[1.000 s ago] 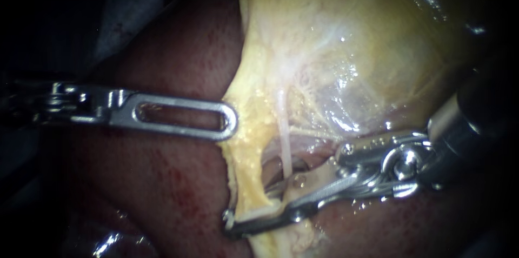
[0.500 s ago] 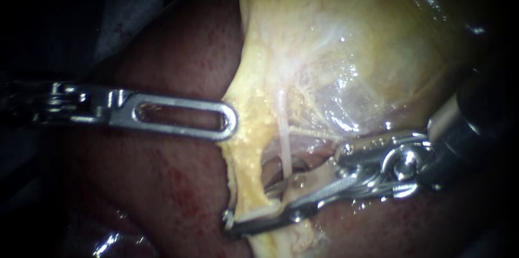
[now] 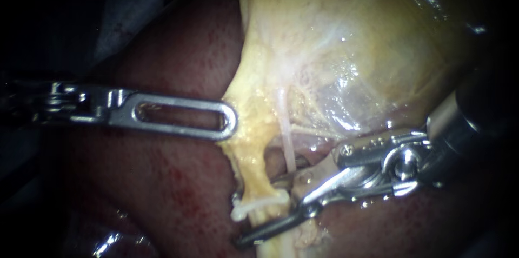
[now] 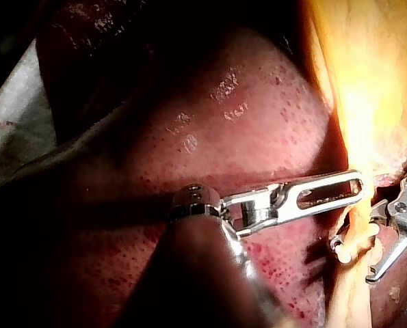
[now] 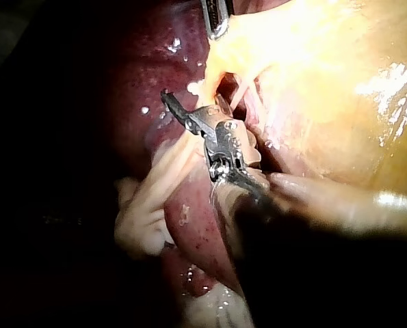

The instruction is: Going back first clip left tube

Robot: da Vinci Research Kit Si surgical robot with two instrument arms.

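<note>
Right instrument pincer open, straddling left tube at white clip — left instrument pincer closed on gallbladder edge.

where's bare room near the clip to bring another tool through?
Free: liver below the left instrument, across to the left tube; also liver above that instrument, bordered by the gallbladder it grips. Crowded: around the clip, where the right instrument stands with jaws open beside the thin tube.
</note>
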